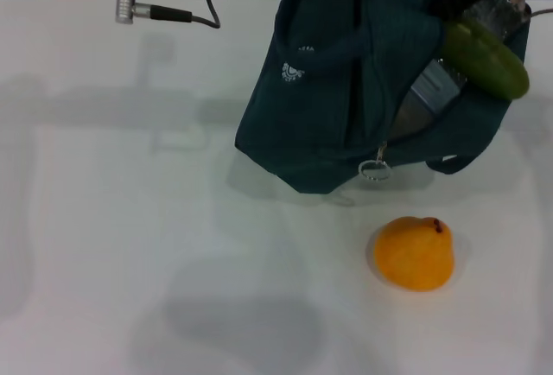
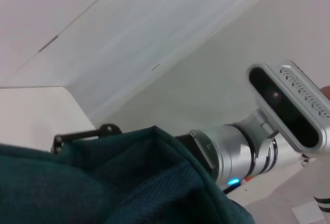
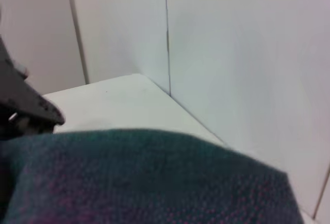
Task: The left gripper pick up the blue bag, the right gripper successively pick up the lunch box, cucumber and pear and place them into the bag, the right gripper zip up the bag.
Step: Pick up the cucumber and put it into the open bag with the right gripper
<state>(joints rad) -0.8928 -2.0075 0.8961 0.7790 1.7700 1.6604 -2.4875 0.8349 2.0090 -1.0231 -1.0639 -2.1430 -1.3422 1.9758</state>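
The blue bag (image 1: 346, 98) hangs lifted above the white worktop (image 1: 130, 245), its top running out of view where the left arm is, so I can't tell what those fingers are doing. The cucumber (image 1: 486, 57) pokes from the bag's open mouth at the right gripper; its grip is hidden too. The pear (image 1: 415, 253) lies on the worktop just below the bag.

**What I can't make out from here**

The top of the blue bag (image 1: 346, 107) runs off the head view's upper edge, so I can't see what holds it. The cucumber (image 1: 486, 57) is partly buried in its opening. The lower part of both wrist views is covered by bag fabric; I see only part of each gripper's fingers.
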